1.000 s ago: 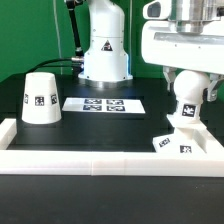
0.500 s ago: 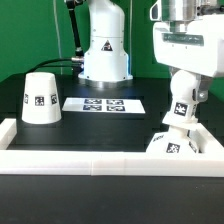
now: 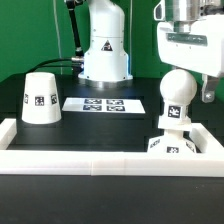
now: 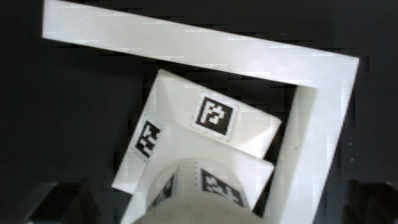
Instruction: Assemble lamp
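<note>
White bulb (image 3: 175, 95) upright over angular base (image 3: 172, 146) at the exterior view's right, by border wall (image 3: 100, 161), tool open, shade (image 3: 40, 97) well apart left on black worktop (image 3: 120, 125), marker board (image 3: 104, 104) between.

1. The arm comes down from the top of the exterior view, on that view's right, its white wrist housing pointing down.
2. The gripper (image 3: 181, 80) hangs below the housing, fingers downward, open around the bulb (image 3: 176, 95).
3. In the wrist view, dark fingers (image 4: 63, 203) flank the bulb (image 4: 199, 182).
</note>
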Action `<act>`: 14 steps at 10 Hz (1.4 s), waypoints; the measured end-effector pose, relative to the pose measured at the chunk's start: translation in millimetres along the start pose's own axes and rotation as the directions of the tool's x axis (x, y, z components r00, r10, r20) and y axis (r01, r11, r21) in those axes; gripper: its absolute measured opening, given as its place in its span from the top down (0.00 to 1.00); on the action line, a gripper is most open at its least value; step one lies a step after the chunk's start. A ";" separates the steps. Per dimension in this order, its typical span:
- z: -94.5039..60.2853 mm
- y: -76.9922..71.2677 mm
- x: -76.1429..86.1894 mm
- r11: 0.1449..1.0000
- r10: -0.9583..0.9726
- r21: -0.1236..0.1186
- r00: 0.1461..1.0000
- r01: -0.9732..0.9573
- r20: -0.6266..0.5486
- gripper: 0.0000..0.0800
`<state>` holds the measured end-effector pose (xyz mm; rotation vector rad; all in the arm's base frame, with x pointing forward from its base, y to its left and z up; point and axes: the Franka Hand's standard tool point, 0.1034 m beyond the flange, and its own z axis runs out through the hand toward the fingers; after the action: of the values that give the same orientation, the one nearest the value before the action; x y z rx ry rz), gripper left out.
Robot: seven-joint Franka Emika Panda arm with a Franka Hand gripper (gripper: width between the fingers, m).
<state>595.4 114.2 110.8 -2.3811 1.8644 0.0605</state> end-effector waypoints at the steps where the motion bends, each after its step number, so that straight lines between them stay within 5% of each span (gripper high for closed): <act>1: -4.7 1.2 -6.1 1.000 -0.019 0.001 1.000 0.019 0.001 0.13; 4: -15.7 22.1 -35.9 0.993 -0.115 -0.030 0.993 0.115 -0.010 0.13; 9: -10.3 30.0 -40.6 0.988 -0.145 -0.048 0.989 0.145 0.000 0.13; 10: -7.2 39.3 -43.5 0.930 -0.342 -0.140 0.939 0.341 0.015 0.13; 12: -4.7 51.4 -33.2 0.804 -0.573 -0.167 0.818 0.571 0.039 0.13; 14: -3.8 71.2 -2.0 0.758 -0.637 -0.139 0.769 0.637 0.052 0.13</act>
<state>525.8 98.8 109.9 -2.9792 0.9662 0.1414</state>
